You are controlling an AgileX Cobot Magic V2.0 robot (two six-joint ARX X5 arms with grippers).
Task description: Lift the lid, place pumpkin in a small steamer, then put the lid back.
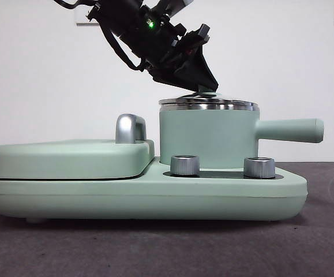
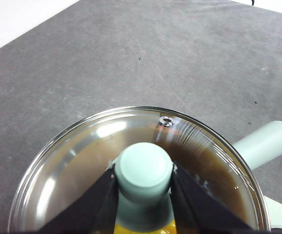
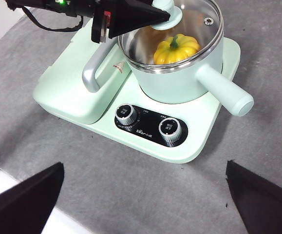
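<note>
The mint-green small steamer [image 1: 207, 138] stands on the right of the cooker base, its long handle [image 1: 291, 130] pointing right. The glass lid [image 1: 207, 104] lies level on its steel rim. My left gripper [image 1: 204, 88] comes down from the upper left and is shut on the lid's mint-green knob [image 2: 144, 170], one jaw on each side. The yellow pumpkin [image 3: 176, 48] sits inside the steamer under the lid [image 3: 201, 19], and a sliver of it shows through the glass in the left wrist view [image 2: 145, 228]. My right gripper [image 3: 145, 195] is open and empty, high above the table in front of the cooker.
The flat mint-green griddle cover [image 1: 68, 158] with its chrome handle [image 1: 131, 128] fills the cooker's left half. Two steel dials [image 1: 184, 165] [image 1: 259, 167] stand on the black panel in front of the steamer. Grey mat [image 3: 257, 161] surrounds the cooker.
</note>
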